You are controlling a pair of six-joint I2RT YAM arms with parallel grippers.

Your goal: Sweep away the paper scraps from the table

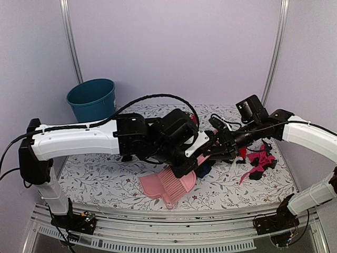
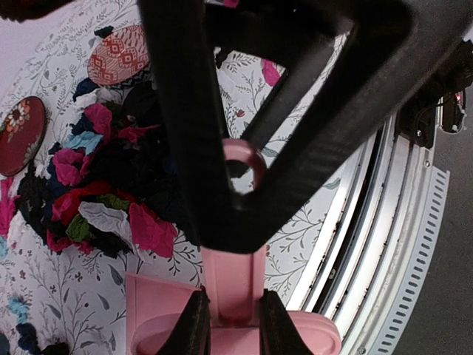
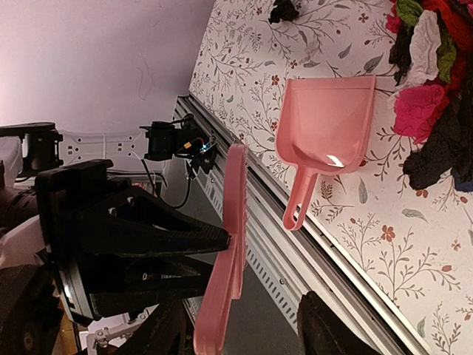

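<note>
My left gripper (image 2: pixel 233 325) is shut on the handle of a pink hand brush (image 2: pixel 235 277); it also shows in the top view (image 1: pixel 187 166) over the middle of the table (image 1: pixel 100 179). My right gripper (image 3: pixel 247 333) is open, its jaws standing wide on either side of the brush (image 3: pixel 230 244) without touching it; in the top view it (image 1: pixel 218 145) is just right of the left one. A pile of paper scraps (image 2: pixel 103 185) in black, pink, red and green lies right of the brush. More scraps (image 1: pixel 261 161) lie at the right.
A pink dustpan (image 3: pixel 325 133) lies flat near the table's front edge, also in the top view (image 1: pixel 151 187). A teal bucket (image 1: pixel 92 98) stands at the back left. A pink patterned dish (image 2: pixel 118 55) and a dark-red plate (image 2: pixel 22 133) lie beyond the pile.
</note>
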